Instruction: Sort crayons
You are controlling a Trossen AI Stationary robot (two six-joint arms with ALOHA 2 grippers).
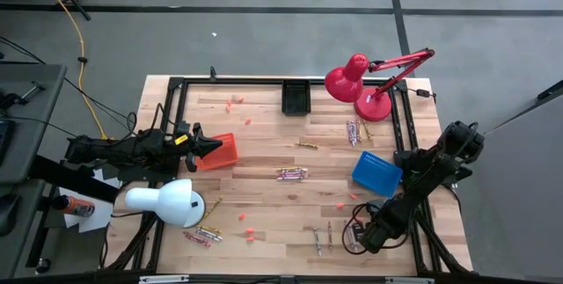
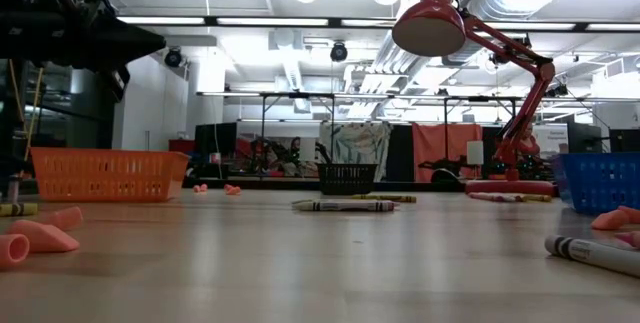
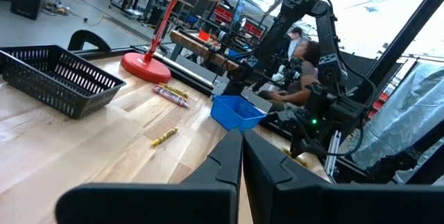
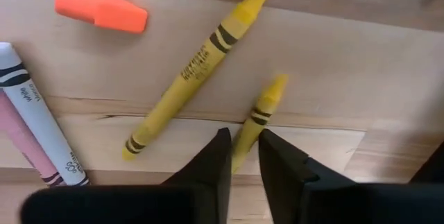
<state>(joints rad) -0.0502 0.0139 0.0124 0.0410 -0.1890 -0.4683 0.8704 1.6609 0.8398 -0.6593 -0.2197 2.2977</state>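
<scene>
The short yellow crayon [image 4: 258, 122] lies on the table's near-right part, one end between our right gripper [image 4: 243, 156] fingers, its long axis running straight away from it. They're nearly clenched on it. Left gripper [image 3: 241, 156], clenched empty, waits above the orange basket [image 1: 220, 151].

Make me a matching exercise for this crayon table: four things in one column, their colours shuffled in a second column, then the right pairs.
Things:
1. basket under the left gripper
2. basket near the right arm
3. desk lamp by the left arm
4. crayon between the right gripper's fingers

Colours:
A. blue
B. yellow
C. orange
D. white

Pairs: 1-C, 2-A, 3-D, 4-B
</scene>
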